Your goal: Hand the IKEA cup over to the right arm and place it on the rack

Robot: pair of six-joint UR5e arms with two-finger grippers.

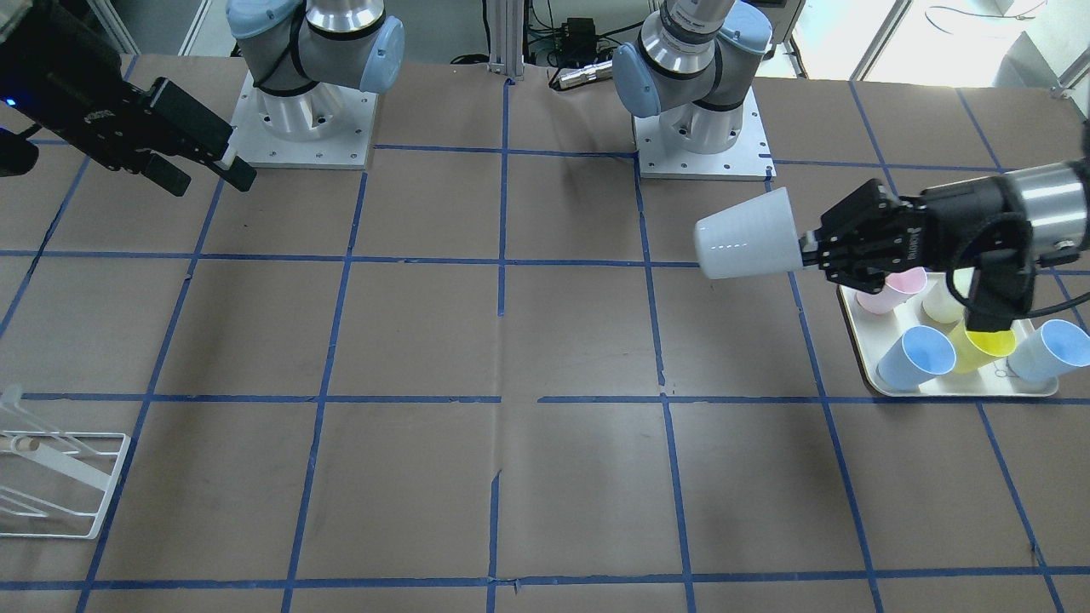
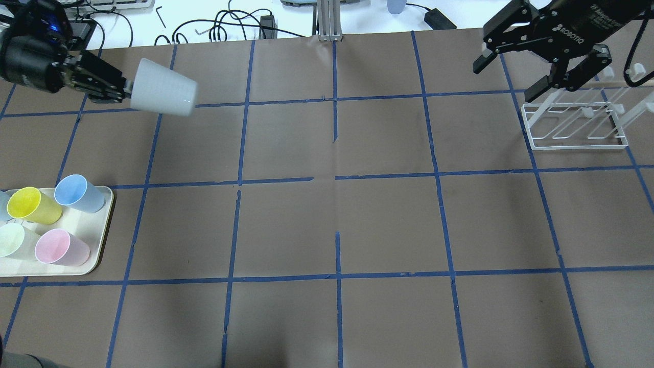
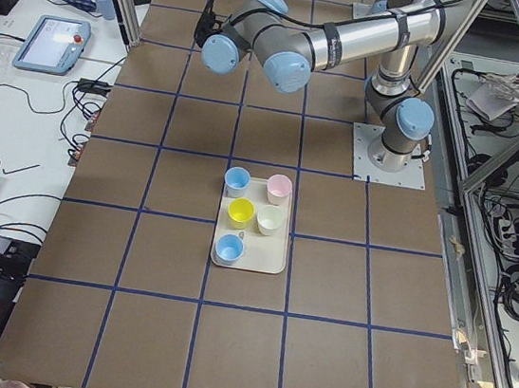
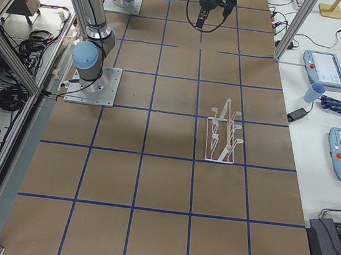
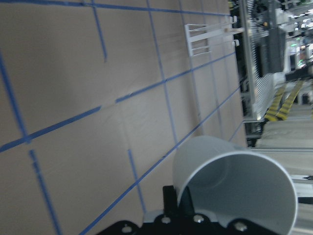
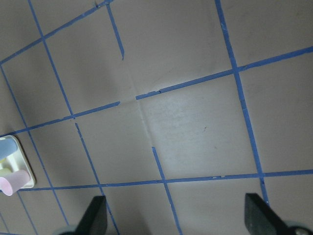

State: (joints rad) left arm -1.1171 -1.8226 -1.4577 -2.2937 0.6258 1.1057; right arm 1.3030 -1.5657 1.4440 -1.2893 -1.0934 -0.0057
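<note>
The pale grey IKEA cup (image 2: 163,94) is held on its side above the table at the far left of the overhead view, and it also shows in the front view (image 1: 749,234). My left gripper (image 2: 127,92) is shut on the cup's rim, and the left wrist view looks into the open cup (image 5: 239,186). My right gripper (image 2: 505,81) is open and empty in the air, high above the table and well away from the white wire rack (image 2: 577,122). Its fingers (image 6: 95,215) stand wide apart in the right wrist view. The rack stands empty on the table, far from the cup.
A cream tray (image 2: 97,255) at the near left holds several cups: yellow (image 2: 33,204), light blue (image 2: 76,193), pink (image 2: 59,247) and pale green (image 2: 13,240). Blue tape lines grid the brown table. Cables and tablets lie beyond the far edge.
</note>
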